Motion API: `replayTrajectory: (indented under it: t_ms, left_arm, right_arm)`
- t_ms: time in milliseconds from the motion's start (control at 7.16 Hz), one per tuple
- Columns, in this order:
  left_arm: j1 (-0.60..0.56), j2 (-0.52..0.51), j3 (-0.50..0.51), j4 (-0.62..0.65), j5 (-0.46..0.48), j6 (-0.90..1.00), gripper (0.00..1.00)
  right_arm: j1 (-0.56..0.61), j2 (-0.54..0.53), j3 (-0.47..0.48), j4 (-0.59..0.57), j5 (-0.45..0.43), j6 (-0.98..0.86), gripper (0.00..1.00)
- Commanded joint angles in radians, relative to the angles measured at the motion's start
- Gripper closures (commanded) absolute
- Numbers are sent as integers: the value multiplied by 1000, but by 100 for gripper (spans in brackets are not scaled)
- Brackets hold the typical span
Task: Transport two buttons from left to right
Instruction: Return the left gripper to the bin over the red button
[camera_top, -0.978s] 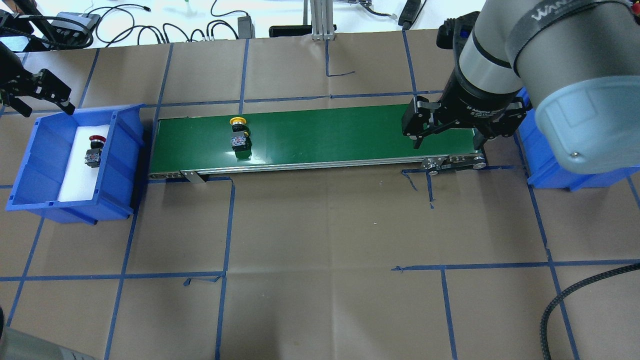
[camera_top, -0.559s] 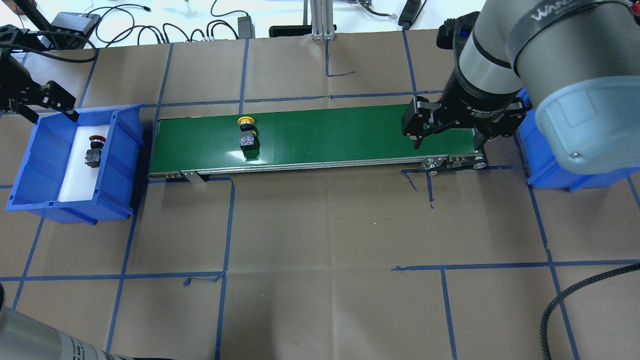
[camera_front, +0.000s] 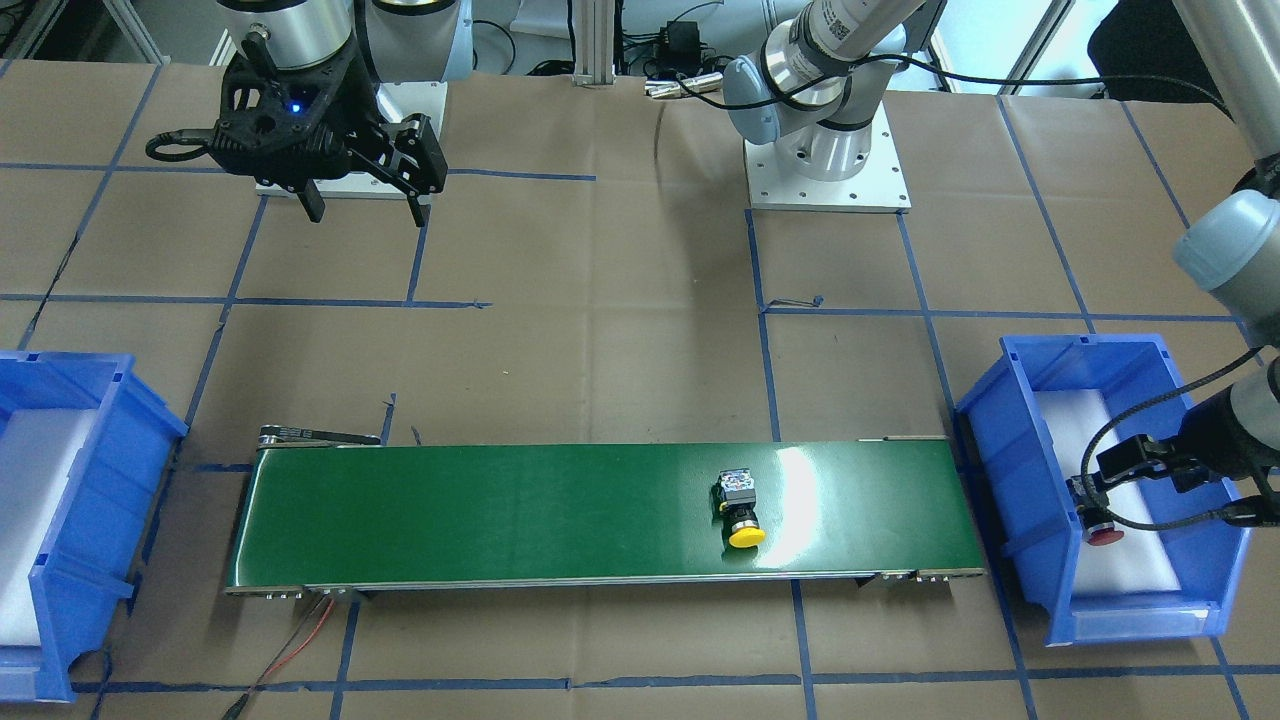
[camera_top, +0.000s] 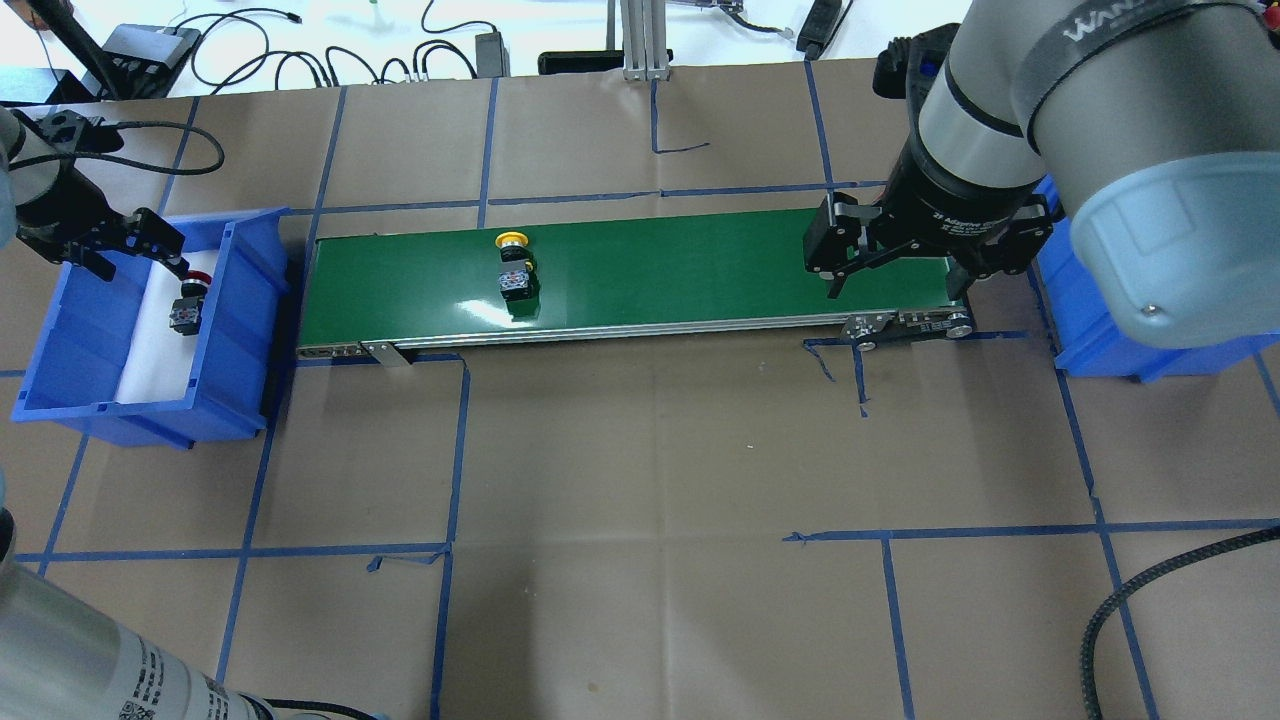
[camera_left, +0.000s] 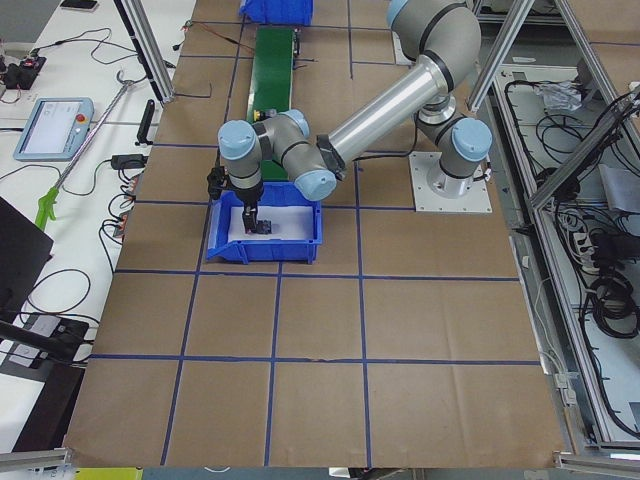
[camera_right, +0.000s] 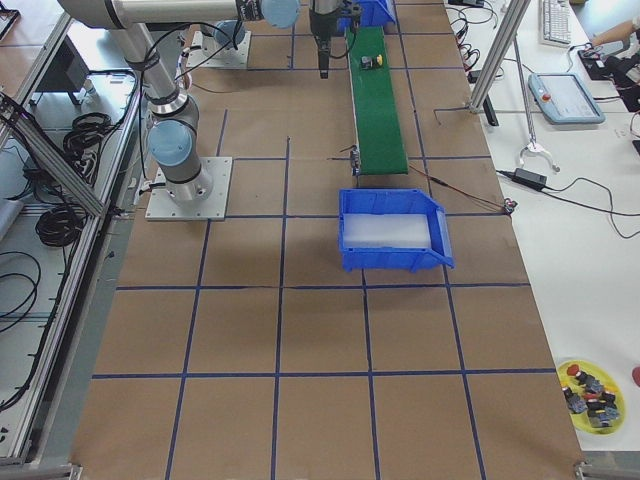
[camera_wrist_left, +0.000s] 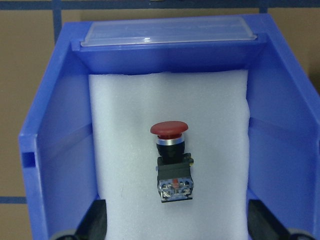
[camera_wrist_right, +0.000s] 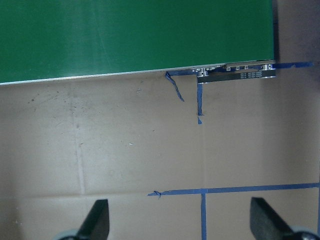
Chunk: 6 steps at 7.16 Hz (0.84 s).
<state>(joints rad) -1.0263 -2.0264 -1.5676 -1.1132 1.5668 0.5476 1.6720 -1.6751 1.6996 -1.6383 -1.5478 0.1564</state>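
In the bin (camera_wrist_left: 55, 150) on the robot's left, the red button (camera_wrist_left: 171, 160) lies on its side just ahead of the wide-open, empty left end effector (camera_wrist_left: 177, 225), its long axis square to the finger line, while the yellow button (camera_top: 515, 265) lies on the belt (camera_top: 680, 270), well short of the open, empty right end effector (camera_top: 895, 293).

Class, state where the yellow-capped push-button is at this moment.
In the overhead view, the yellow-capped push-button lies on the green conveyor belt, toward its left end, nearer the blue plastic bin holding the red-capped push-button.
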Motion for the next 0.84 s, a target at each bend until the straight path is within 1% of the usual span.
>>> replayTrajectory:
  t_ms: [0, 140, 419, 699]
  left_arm:
    - [0, -6, -107, 132, -2, -1, 1]
    - [2, -9, -133, 175, -2, -1, 1]
    - [2, -46, -131, 215, -2, -1, 1]
    - [2, -57, -118, 227, -5, -8, 2]
  right_arm:
    - [0, 0, 0, 0, 0, 0, 0]
    - [0, 0, 0, 0, 0, 0, 0]
    - [0, 0, 0, 0, 0, 0, 0]
    - [0, 0, 0, 0, 0, 0, 0]
